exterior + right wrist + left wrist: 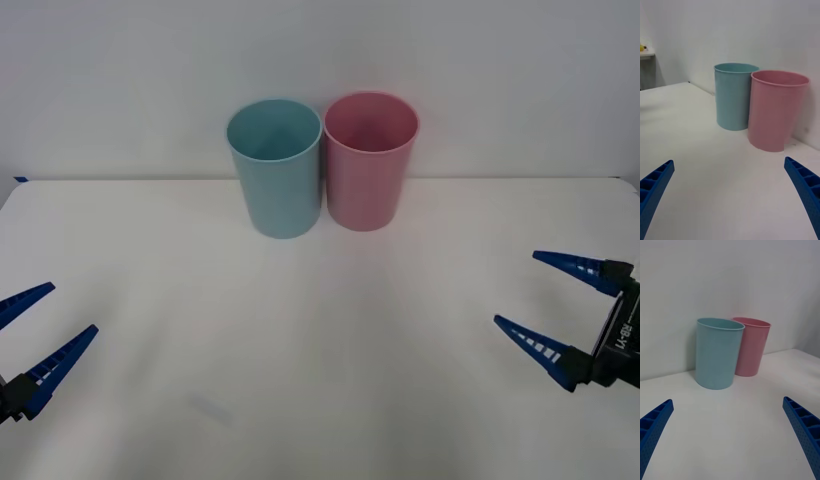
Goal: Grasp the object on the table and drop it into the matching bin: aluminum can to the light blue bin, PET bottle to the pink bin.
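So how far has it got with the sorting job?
Hard to say. Both tools are open and hold nothing: the left tool hangs over the table at its left edge, the right tool at its right edge. The light blue bin and pink bin stand upright side by side at the back. No bottle or can lies between them, so either it is already dropped or not yet set out.

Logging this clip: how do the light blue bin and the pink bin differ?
Colour: the light blue bin is pale blue, the pink bin pink. Place: the blue stands on the robot's left, the pink on its right. Both are upright, open-topped, tapered, similar in size, side by side at the table's far edge.
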